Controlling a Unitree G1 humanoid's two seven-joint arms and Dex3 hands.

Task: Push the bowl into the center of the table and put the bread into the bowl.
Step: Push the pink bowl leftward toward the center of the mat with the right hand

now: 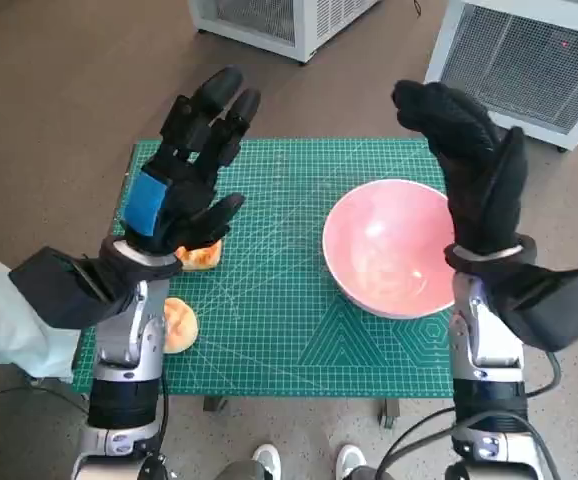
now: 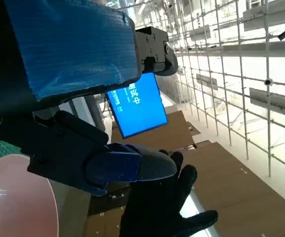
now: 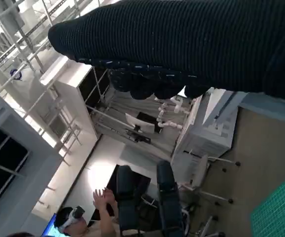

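Note:
A pink bowl (image 1: 387, 246) sits on the right half of the green cutting mat (image 1: 279, 300); its rim (image 2: 14, 197) also shows in the left wrist view. Two pieces of bread lie at the mat's left: one (image 1: 203, 254) partly hidden under my left hand, the other (image 1: 180, 324) beside my left forearm near the front edge. My left hand (image 1: 184, 170) is raised above the mat's left side, fingers spread, holding nothing. My right hand (image 1: 469, 160) is raised above the bowl's right rim, fingers apart and empty; it also appears in the left wrist view (image 2: 162, 207).
White cabinets with grilles stand on the floor behind the table at top centre (image 1: 279, 20) and top right (image 1: 529, 60). A person's shoes (image 1: 304, 460) show at the table's front edge. A person with raised hands (image 3: 90, 210) sits far off.

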